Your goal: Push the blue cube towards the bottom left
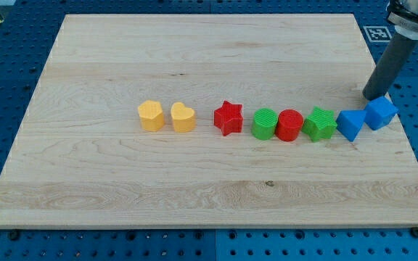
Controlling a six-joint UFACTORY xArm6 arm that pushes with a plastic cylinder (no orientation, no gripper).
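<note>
My tip (375,97) rests on the wooden surface (194,58) at the view's right, just above the blue cube (381,113); I carry no claw, only this rod. The cube touches a blue triangle (350,125), ending a row of blocks.

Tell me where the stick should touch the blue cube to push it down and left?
No hand here, so it is a push. Best on the blue cube's upper-right face, coming from the view's top right. My tip sits just behind the cube's upper-left corner. The blue triangular block touches its lower-left side and would probably get shoved along.
</note>
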